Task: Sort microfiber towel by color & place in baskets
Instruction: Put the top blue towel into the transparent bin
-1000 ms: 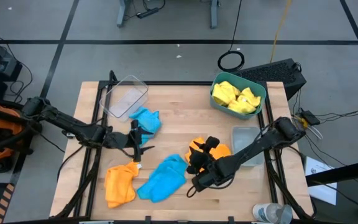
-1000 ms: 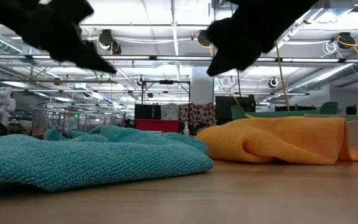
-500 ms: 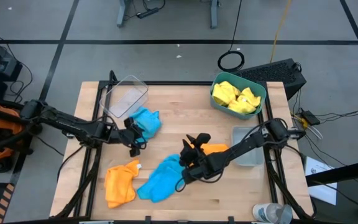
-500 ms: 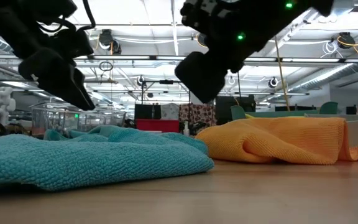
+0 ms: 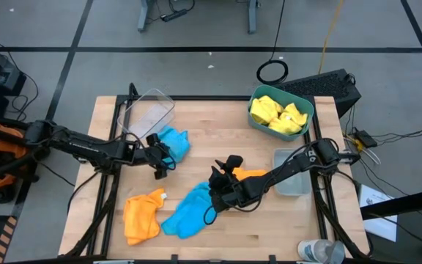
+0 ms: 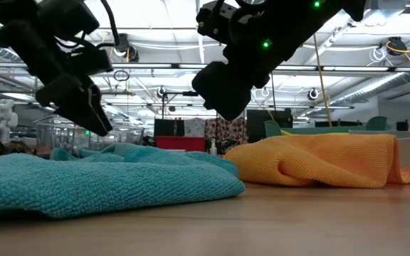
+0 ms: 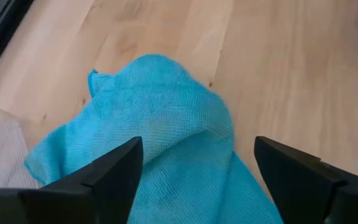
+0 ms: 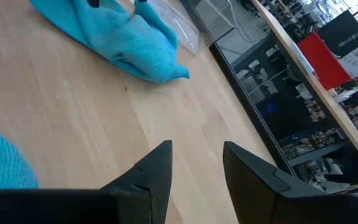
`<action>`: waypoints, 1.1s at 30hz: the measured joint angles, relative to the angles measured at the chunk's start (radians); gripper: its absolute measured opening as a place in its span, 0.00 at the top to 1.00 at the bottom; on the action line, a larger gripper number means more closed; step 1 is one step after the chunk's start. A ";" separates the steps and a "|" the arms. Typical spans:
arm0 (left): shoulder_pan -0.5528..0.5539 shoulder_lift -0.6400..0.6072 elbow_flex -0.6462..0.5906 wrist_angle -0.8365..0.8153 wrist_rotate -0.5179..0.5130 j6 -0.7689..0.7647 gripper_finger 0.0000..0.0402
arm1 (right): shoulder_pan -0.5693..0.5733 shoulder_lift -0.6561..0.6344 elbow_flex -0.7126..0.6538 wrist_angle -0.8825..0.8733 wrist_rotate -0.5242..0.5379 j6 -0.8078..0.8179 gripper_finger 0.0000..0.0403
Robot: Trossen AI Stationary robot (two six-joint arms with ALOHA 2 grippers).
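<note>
Wooden table (image 5: 204, 125), towels scattered. Teal bin (image 5: 308, 110) at far right corner, both yellow towels (image 5: 277, 114) inside. Clear bin (image 5: 149, 114) far left; grey bin (image 5: 291, 170) near right edge. Blue towel (image 5: 190, 209) at front centre, orange towel (image 5: 141, 214) just left of it. Second orange towel (image 5: 251, 174) beside right arm. Left gripper (image 5: 163, 155) over second blue towel (image 5: 174, 141), fingers spread wide, holding nothing. Right gripper (image 5: 217, 178) above table centre, fingers partly apart, empty.

Left claw (image 5: 160, 155) spread wide, empty, low over table; right claw (image 5: 218, 192) partly parted, empty, raised mid-table
</note>
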 joint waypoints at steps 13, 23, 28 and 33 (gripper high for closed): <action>0.115 0.167 0.000 0.058 0.010 0.000 0.12 | 0.000 0.000 0.000 0.000 -0.001 -0.004 0.67; 0.187 0.288 0.006 0.104 0.206 -0.031 0.27 | 0.000 0.000 0.000 -0.001 -0.001 0.003 0.67; 0.188 0.304 0.005 0.130 0.228 -0.036 0.50 | 0.000 0.000 0.000 -0.001 -0.001 0.004 0.67; 0.178 0.306 0.003 0.169 0.229 -0.024 0.81 | 0.000 -0.001 0.000 0.000 -0.001 0.029 0.67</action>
